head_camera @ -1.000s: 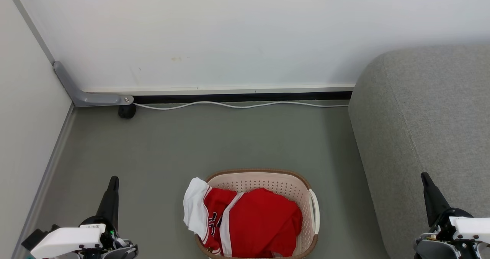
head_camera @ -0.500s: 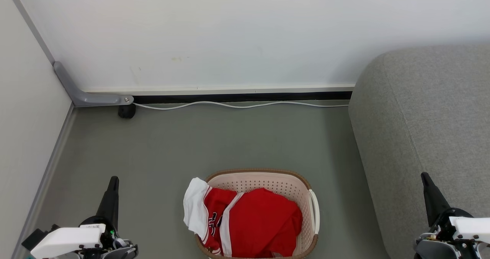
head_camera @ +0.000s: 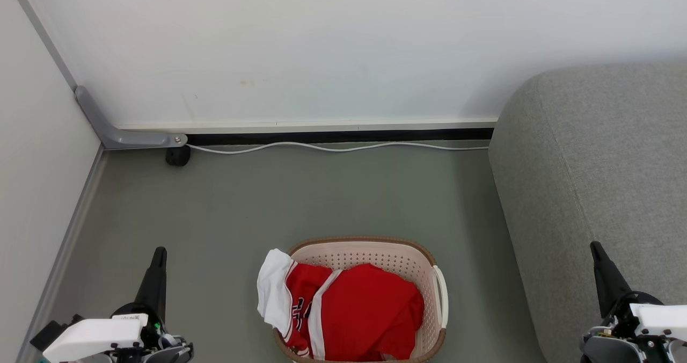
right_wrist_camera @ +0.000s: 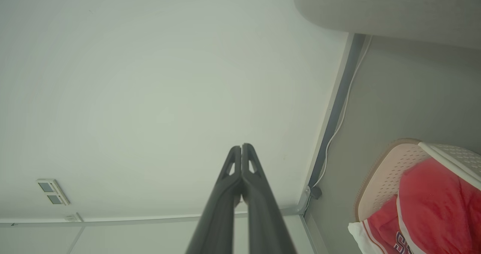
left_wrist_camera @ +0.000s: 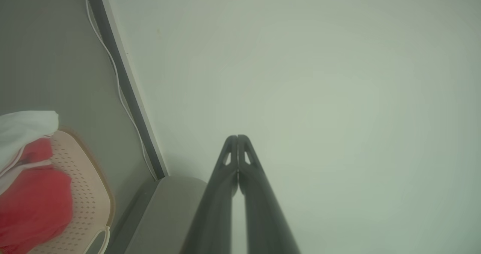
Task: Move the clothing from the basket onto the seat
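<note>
Left gripper (head_camera: 159, 252): lower left, clenched, empty; unopened, it would only prod cloth.
Clothing (head_camera: 365, 314): bottom centre, heaped in basket (head_camera: 360, 241); white fold draped over its rim may snag.
Right gripper (head_camera: 594, 246): lower right, clenched, empty; swinging could brush the seat (head_camera: 606, 164).

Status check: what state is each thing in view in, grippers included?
Left gripper: shut, empty.
Right gripper: shut, empty.
Laundry basket: upright on the floor.
Red clothing: heaped inside it, white part draped over its rim.
Sofa: no clothing on the visible part.
Cable: slack along the wall.
</note>
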